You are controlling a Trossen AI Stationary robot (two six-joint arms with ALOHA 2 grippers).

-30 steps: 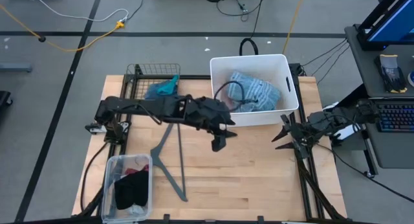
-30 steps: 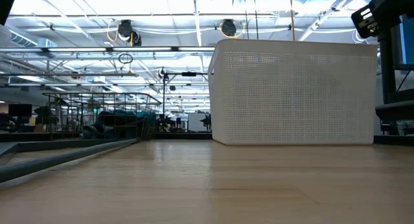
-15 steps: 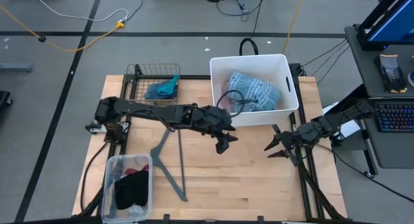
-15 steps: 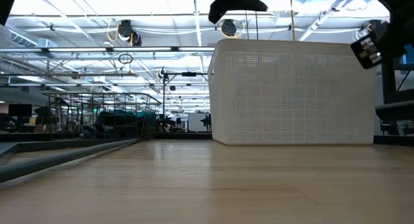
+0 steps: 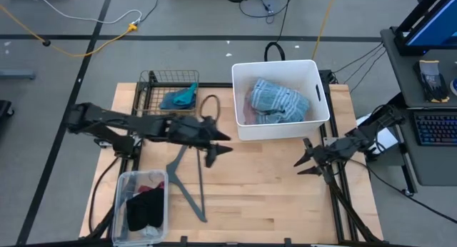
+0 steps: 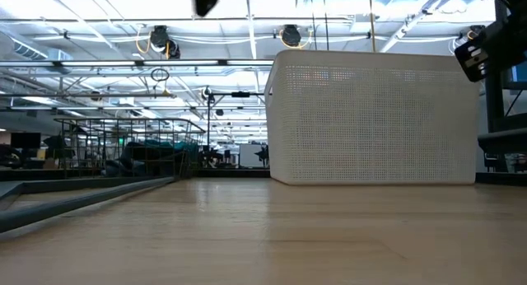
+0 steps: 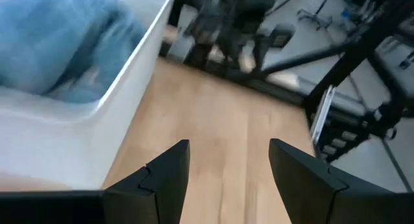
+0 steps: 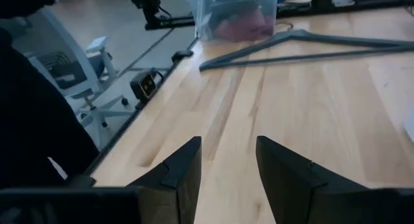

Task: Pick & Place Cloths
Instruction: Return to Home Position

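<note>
1 wht bin (image 5: 280,128), 1 wire bskt (image 5: 168,74), 1 clr tub (image 5: 141,173), 1 hanger (image 5: 184,190), 2 pincers (image 5: 216,148) (image 5: 303,163).

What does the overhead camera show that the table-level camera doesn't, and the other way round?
Only the high view: the blue plaid shirt inside the white bin, a teal cloth in the wire basket, dark cloths in the clear tub, and the grey hanger. Only the low view: the room behind, with ceiling lights and metal racks. Both: the bin's outside, the wooden table, and the arms, whole from above with the left gripper and right gripper open, just dark bits at the low view's edges.
</note>
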